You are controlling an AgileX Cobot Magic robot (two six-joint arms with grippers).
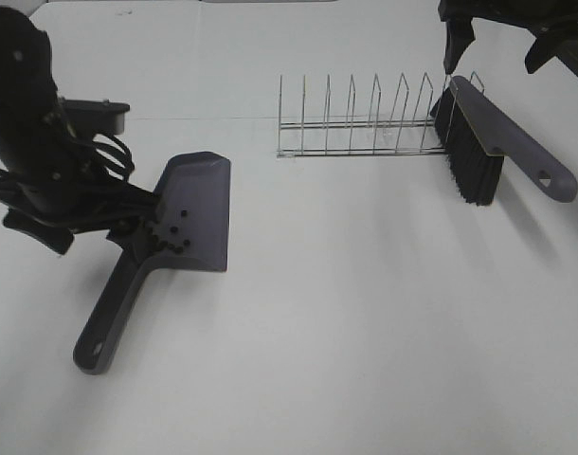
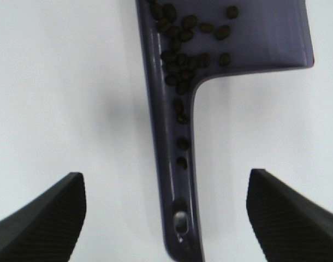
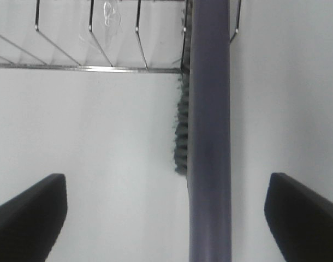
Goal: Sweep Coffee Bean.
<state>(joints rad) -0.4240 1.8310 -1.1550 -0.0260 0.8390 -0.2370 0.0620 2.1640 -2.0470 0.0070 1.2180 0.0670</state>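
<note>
The big white tabletop [image 1: 365,332] holds everything. A thin silver wire rack [image 1: 355,118] stands at the back, and the grey plastic brush with black bristles [image 1: 493,142] lies against its end. The grey plastic dustpan [image 1: 189,213] lies flat, its long handle pointing toward the near edge and its wide mouth away. The tiny dark coffee beans [image 2: 180,60] sit inside the pan and along the handle. The sweeping looks done. The left end effector [image 2: 166,215] is partly open and the right end effector [image 3: 166,218] is open, both holding nothing. Next, the arms likely just need to back away.

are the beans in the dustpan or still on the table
In the dustpan: the beans cluster at its back corner and down the handle channel; none visible on the table.
</note>
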